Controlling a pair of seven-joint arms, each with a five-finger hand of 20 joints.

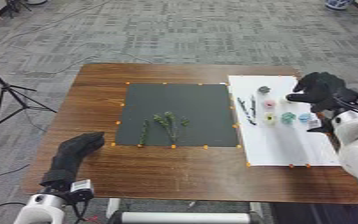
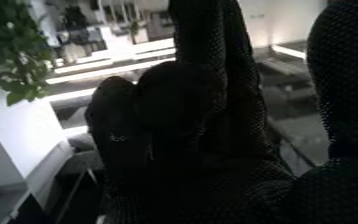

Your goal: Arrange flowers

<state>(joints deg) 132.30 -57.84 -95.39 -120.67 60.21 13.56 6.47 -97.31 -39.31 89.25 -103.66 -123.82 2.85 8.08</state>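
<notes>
Three green stems are laid apart on the near half of the dark mat (image 1: 171,95): a thin stem (image 1: 143,133) toward its left side, a branching leafy stem (image 1: 169,125) near its middle, and a short sprig (image 1: 184,122) just to the right of that. To the right of the mat, a white sheet (image 1: 286,150) is set out, with dark narrow pieces (image 1: 246,111) placed on the part nearest the mat. Farther from the mat on the sheet, a dark grey bloom (image 1: 264,90), a pink bloom (image 1: 269,104), a pale yellow bloom (image 1: 270,118), a teal bloom (image 1: 288,118) and a light blue bloom (image 1: 305,117) are seen. Beyond these from the mat, the right hand (image 1: 322,92) is held over the sheet's outer side, its fingers loosely extended and parted. To the left of the mat's near corner, the left hand (image 1: 76,150) is held, its fingers relaxed and together. Both mat and sheet are edged with orange markers (image 1: 174,146) on the brown table (image 1: 175,175).
</notes>
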